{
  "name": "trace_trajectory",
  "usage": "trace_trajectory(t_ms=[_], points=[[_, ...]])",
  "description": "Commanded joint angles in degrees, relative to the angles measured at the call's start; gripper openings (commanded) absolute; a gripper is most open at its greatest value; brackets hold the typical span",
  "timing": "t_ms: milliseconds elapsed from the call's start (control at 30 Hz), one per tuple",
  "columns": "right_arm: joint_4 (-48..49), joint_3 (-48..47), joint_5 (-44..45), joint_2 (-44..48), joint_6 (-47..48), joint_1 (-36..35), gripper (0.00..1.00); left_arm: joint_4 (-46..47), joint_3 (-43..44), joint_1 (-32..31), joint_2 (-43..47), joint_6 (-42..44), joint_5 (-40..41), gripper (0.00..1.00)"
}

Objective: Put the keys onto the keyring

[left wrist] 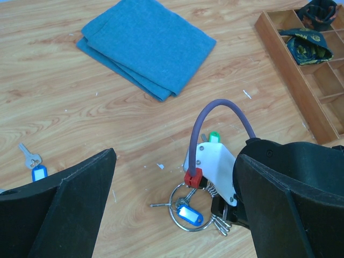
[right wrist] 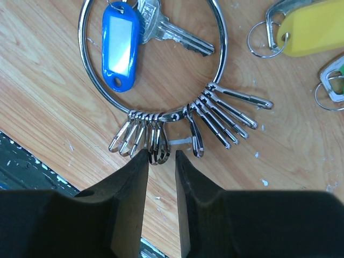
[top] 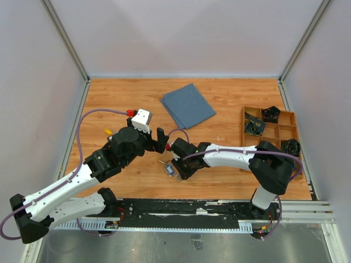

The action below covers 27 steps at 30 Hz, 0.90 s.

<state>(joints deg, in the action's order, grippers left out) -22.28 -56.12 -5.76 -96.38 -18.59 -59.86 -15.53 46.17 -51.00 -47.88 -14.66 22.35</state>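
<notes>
We see the keyring (right wrist: 219, 59) lying flat on the wooden table (top: 230, 181), close to its near edge and between the 2 grippers. It is a thin silver hoop with 2 bunches of small snap clips (right wrist: 226, 115) hanging on its near side. A blue-tagged key (right wrist: 119, 45) lies inside the hoop; we cannot tell whether it is threaded on the wire. A yellow-tagged key (right wrist: 312, 27) and a green-tagged key (right wrist: 333, 80) lie outside the hoop, just beside it and apart from its wire.

The right gripper (right wrist: 160, 158) is low over the near edge of the keyring. Its jaws are only narrowly parted, and bare wood shows through the gap. The end of 1 clip reaches into the mouth of that gap, but we see nothing pinched.

The left gripper (left wrist: 176, 156) is spread wide and has hold of nothing. In its wrist view the keyring (left wrist: 173, 212) and the right wrist's purple cable (left wrist: 215, 107) sit between its 2 fingers (left wrist: 64, 209). A second blue-tagged key (left wrist: 33, 164) lies alone on the wood, well to the left.

Farther back a folded blue cloth (top: 187, 104) rests on the table. A wooden tray (top: 242, 131) of compartments stands at the right side.
</notes>
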Motion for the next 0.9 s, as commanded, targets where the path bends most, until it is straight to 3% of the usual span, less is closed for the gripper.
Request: trace_trajectory(t_ms=[0,100,367,567,867], points=[[-0.4,-1.3,2.0,-1.1,-0.8,-1.1,0.27,1.5,0.1,0.4,0.3,0.4,-0.1,0.99],[0.1,-1.2,2.4,-1.2,-0.8,-1.1,0.23,1.6,0.1,0.4,0.3,0.5,0.0,0.99],[2.6,0.3,3.6,1.6,-0.1,-1.3,0.01,1.6,0.2,0.4,0.3,0.6,0.1,0.99],[0.6,0.8,4.0,8.1,4.8,-1.3,0.00,2.8,-1.0,0.4,1.5,1.9,-0.9,0.99],[-14.8,-5.0,-3.9,18.2,14.3,2.2,0.00,7.8,-2.5,0.4,6.7,9.0,-7.3,0.99]])
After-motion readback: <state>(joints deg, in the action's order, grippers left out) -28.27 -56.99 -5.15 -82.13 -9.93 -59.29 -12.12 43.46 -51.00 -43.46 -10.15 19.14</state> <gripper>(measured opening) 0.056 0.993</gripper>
